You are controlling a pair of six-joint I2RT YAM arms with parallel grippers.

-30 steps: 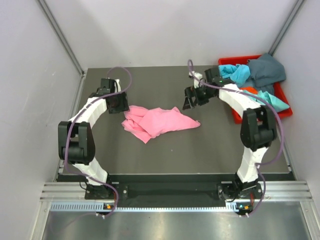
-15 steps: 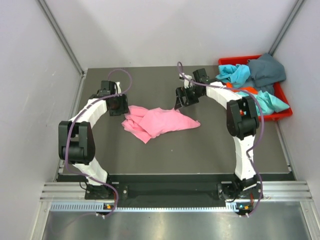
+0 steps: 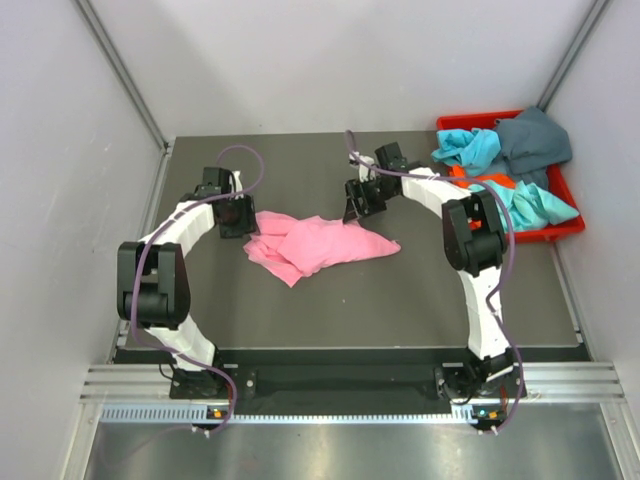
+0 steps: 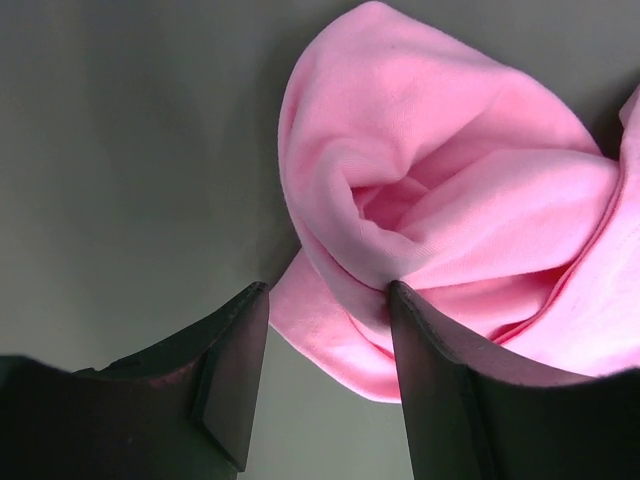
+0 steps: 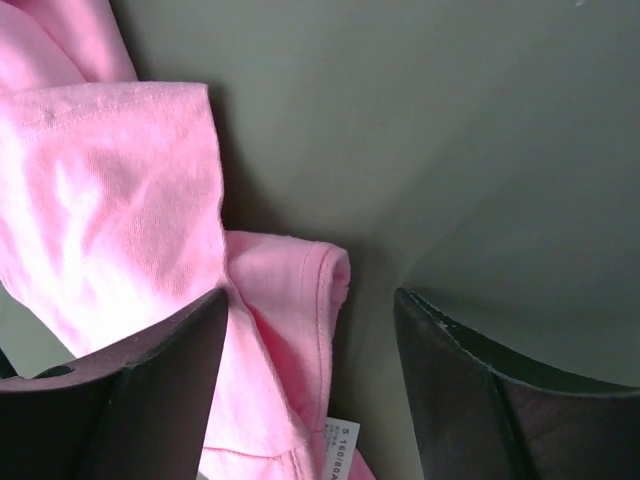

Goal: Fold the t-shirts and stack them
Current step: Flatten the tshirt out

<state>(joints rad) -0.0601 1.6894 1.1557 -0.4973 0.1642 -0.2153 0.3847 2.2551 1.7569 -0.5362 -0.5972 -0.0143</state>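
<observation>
A bright pink t-shirt point(image 3: 315, 243) lies crumpled in the middle of the table. My left gripper point(image 3: 238, 215) is low at its left end, open. In the left wrist view a rolled fold of the pink t-shirt point(image 4: 440, 200) reaches between the fingers point(image 4: 235, 370) and touches the right one. My right gripper point(image 3: 358, 203) is at the shirt's far edge, open. In the right wrist view, the pink hem point(image 5: 300, 290) and a size label point(image 5: 342, 440) lie between its fingers. More t-shirts, turquoise point(image 3: 470, 147), dark teal-grey point(image 3: 535, 140) and orange point(image 3: 497, 182), are heaped at the far right.
Those heaped shirts sit in a red plastic bin point(image 3: 548, 232) at the table's far right corner. Grey walls close in the dark table point(image 3: 400, 300) on the left, back and right. Both arms arch over the table's sides.
The right arm has swung left from near the bin to the pink t-shirt's far edge, and its jaws have narrowed. The left gripper has edged slightly closer to the shirt.
</observation>
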